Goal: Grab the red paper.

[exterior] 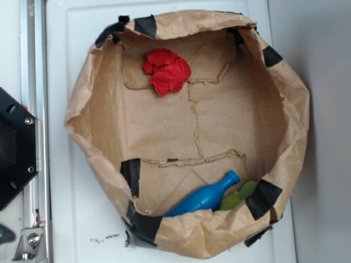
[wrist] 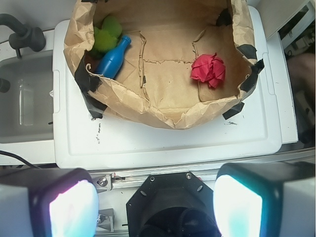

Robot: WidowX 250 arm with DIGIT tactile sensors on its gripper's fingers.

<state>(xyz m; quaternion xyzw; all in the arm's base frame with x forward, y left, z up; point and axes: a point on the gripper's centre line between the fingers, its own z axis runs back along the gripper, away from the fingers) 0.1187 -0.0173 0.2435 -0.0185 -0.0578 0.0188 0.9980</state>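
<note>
While my tool [wrist: 155, 202] hangs well back from the brown paper bag [exterior: 285, 98], with its two pads [wrist: 74, 210] spread wide apart and nothing between them, I judge that I am at the very first step: the approach has not begun. In the exterior view the red paper [exterior: 166, 70] lies on the floor of the bag at about twelve o'clock, close to the far wall and touching nothing else. The blue bottle [exterior: 205, 197] lies on its side at about five o'clock, with a green thing [exterior: 237, 196] just beside it, both well apart from my target. In the wrist view the red wad [wrist: 208, 69] sits toward one o'clock from my pads, beyond the bag's near rim, which stands crumpled and raised on the white counter [wrist: 163, 143]. My next move, as I reckon it, calls for carrying the tool forward and over that rim without snagging the paper wall, centring above the wad, then coming down with the pads open on either side of it. The wad looks light and lumpy, so a poor descent might push it against the bag wall.
</note>
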